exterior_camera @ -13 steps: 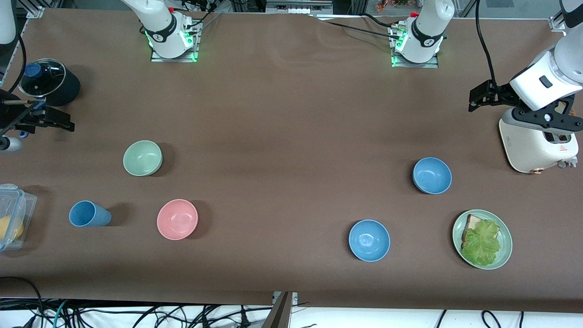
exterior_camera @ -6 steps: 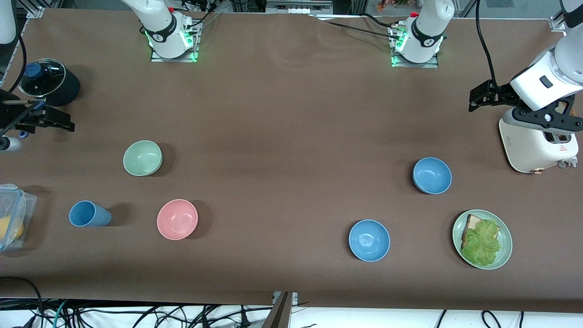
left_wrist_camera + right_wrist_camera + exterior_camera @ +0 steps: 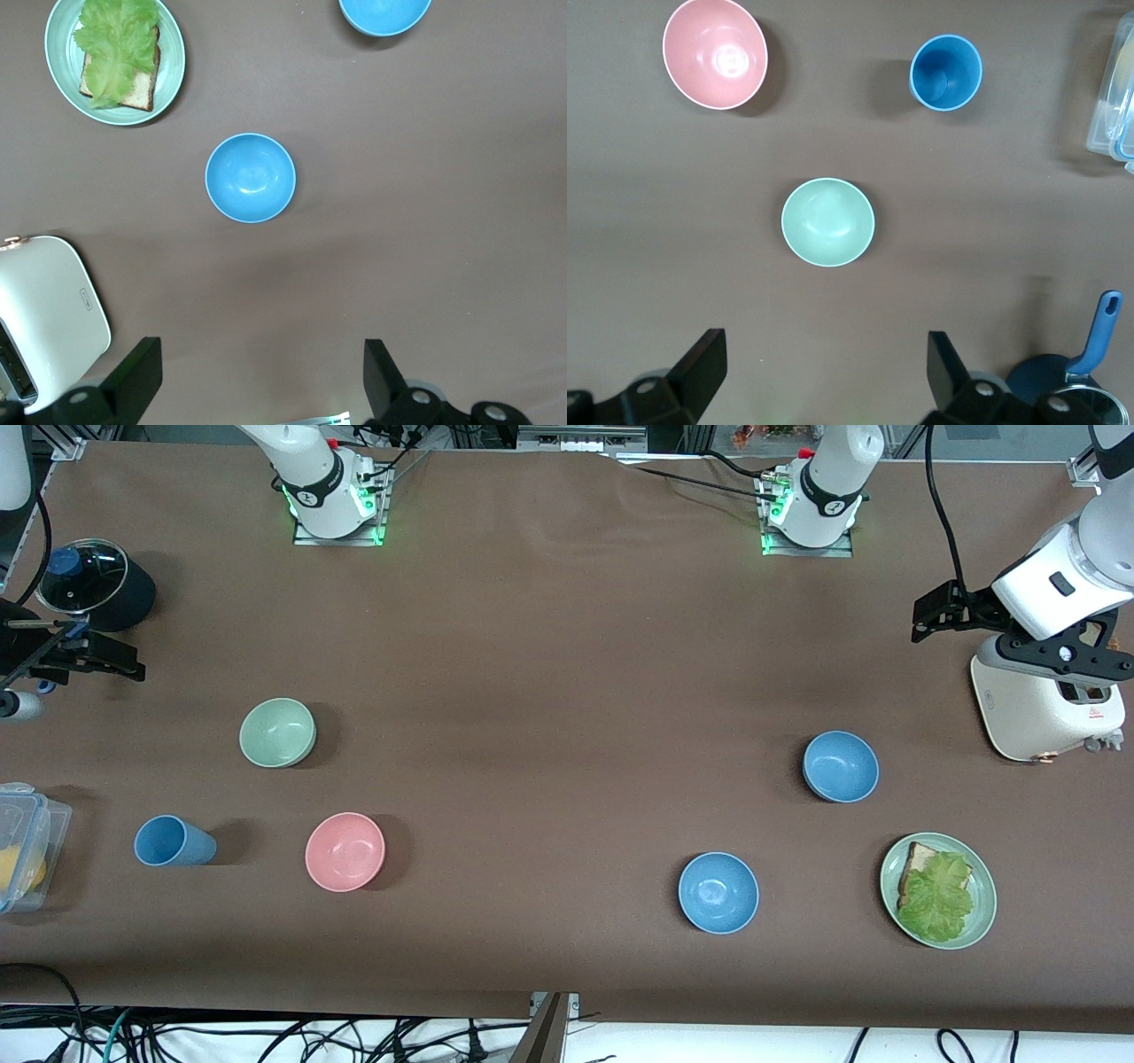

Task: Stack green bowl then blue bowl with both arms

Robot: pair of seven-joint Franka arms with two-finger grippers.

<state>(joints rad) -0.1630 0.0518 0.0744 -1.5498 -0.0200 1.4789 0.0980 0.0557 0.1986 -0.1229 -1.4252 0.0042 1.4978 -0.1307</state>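
Waiting at the edges, both arms are up and empty: the left gripper (image 3: 939, 613) hangs over the worktop just beside the white toaster (image 3: 1045, 708) with jaws spread wide, holding nothing, and the right gripper (image 3: 93, 657) hangs near the lidded black pot (image 3: 89, 586), jaws just as wide and just as empty.

The green bowl (image 3: 277, 732) sits upright toward the right arm's end, farther from the front camera than the pink bowl (image 3: 345, 851) and the blue cup (image 3: 174, 841). In the right wrist view the green bowl (image 3: 828, 221) lies squarely ahead of the spread jaws.

Here's the trap, folks: two look-alike blue bowls. One blue bowl (image 3: 841, 766) sits nearer the toaster; the second blue bowl (image 3: 718, 892) is closer to the camera, beside the green plate (image 3: 982, 921) of bread and lettuce. The left wrist view centres the first blue bowl (image 3: 251, 177), so I'd bet on that one, but a drift toward its twin would muddle the order.

Glossy, thin rims are the other worry. A pinch landing off the rim could tip or skid a bowl across the worktop (image 3: 549, 691). Both arms reaching toward the middle together could also crowd each other.

That worktop is a matte brown sheet, slightly creased near the arm bases. A clear plastic container (image 3: 27, 841) sits at the edge, and loose cables trail along the floor below the worktop.
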